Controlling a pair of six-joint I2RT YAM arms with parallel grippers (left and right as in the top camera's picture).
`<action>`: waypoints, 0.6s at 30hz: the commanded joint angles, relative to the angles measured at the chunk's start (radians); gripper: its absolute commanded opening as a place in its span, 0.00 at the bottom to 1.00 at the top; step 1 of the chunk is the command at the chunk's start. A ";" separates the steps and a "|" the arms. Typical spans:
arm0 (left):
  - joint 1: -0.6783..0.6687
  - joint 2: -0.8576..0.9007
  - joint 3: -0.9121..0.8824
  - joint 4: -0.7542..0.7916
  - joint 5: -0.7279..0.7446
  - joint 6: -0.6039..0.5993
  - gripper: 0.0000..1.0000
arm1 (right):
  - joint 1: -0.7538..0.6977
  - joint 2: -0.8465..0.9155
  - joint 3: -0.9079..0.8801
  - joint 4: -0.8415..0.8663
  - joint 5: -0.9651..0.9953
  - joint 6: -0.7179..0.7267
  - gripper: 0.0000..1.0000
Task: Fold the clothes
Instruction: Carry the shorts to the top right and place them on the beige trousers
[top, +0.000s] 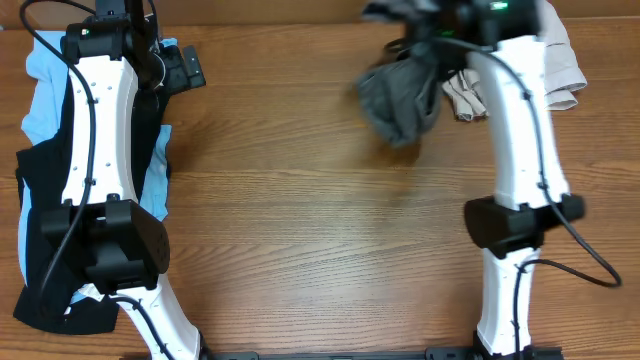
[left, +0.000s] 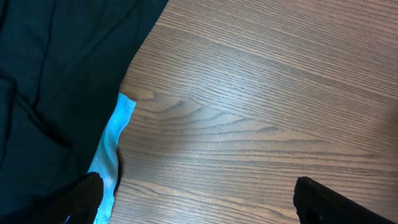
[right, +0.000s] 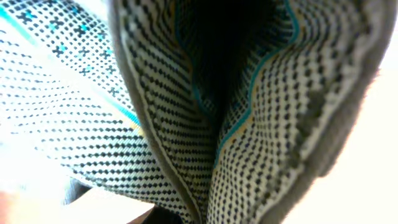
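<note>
The limp grey-brown woven shorts (top: 400, 100) hang bunched at the back, just right of the middle, from the right gripper (top: 432, 35), seemingly clamped at their speckled waistband, fingers hidden. Soft and light, they are likely best taken by the waistband corners. The left gripper (left: 199, 208) gapes wide, holding nothing.

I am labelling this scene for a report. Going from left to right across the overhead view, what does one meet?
In order: light-blue garment → wooden table → grey-brown shorts → beige trousers. The black garment overlaps the blue one, so it is omitted.
</note>
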 joint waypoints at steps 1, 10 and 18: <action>-0.006 -0.015 0.018 0.005 -0.006 -0.011 1.00 | -0.097 -0.067 0.038 0.003 0.011 0.054 0.04; -0.007 -0.015 0.018 0.005 -0.005 -0.014 1.00 | -0.355 -0.100 0.022 0.032 0.012 0.343 0.04; -0.010 -0.015 0.018 0.008 -0.003 -0.027 1.00 | -0.409 -0.099 -0.102 0.206 -0.014 0.452 0.04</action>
